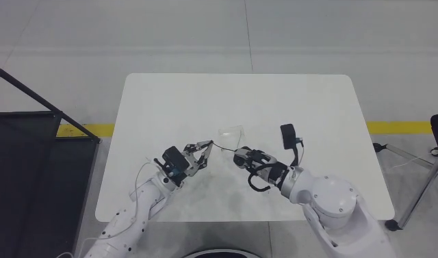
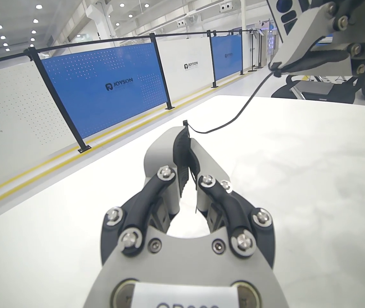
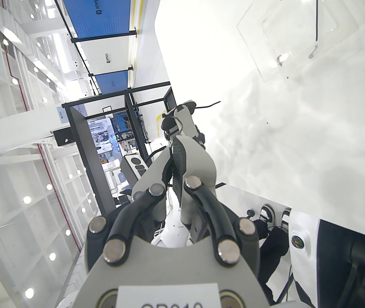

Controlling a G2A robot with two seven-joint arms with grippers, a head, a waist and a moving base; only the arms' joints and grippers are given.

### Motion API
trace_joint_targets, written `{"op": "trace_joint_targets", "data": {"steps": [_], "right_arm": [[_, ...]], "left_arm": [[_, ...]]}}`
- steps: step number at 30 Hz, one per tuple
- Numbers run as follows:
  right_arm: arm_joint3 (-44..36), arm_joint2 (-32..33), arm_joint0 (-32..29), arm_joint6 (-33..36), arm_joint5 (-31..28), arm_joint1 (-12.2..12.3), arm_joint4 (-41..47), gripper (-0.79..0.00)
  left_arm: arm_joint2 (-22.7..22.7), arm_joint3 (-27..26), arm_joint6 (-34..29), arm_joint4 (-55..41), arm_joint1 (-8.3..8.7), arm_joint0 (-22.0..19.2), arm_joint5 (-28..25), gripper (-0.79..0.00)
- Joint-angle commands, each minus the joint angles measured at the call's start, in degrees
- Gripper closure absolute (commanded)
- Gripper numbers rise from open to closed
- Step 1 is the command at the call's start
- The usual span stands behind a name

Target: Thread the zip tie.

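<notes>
The left pincer (image 2: 185, 142) and right pincer (image 3: 176, 152) are each clamped on the black zip tie (image 2: 233, 118), which sags between them above the worktop (image 1: 308, 107). Alignment looks to be in hand; next, the tail needs aiming squarely into the head's slot.

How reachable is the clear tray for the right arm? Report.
Probably reachable: the clear tray lies just beyond the right gripper, nothing between. But that gripper is shut on the zip tie, shared with the left gripper.
</notes>
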Motion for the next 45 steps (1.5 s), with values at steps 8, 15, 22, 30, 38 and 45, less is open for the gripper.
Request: {"op": "trace_joint_targets", "data": {"steps": [8,15,22,30,38,45], "right_arm": [[0.0,1.3,-1.4,-0.2,-2.8,0.0,2.2,0.0],[0.3,2.3,-2.3,-0.1,-4.8,0.0,4.0,0.0],[0.7,3.3,-2.8,-0.3,-6.6,-0.1,6.5,0.0],[1.2,3.7,-2.8,0.1,-7.4,-0.1,7.5,0.0],[1.9,3.6,-2.4,-0.1,-9.2,-0.2,9.0,0.0],[2.4,3.9,-2.4,0.4,-10.2,-0.2,9.5,0.0]], "left_arm": [[0.0,-0.4,0.2,1.1,0.04,0.5,-0.4,0.0],[0.0,-0.7,0.2,1.6,0.07,0.8,-0.5,0.0],[0.0,-0.7,0.2,1.8,0.05,0.8,-0.7,0.0],[-0.1,-0.9,0.0,2.2,0.06,0.8,-1.0,0.0],[-0.1,-0.8,0.1,2.6,0.05,0.6,-1.5,0.0],[0.0,-0.6,-0.3,2.7,0.01,0.1,-1.9,0.0]]}}
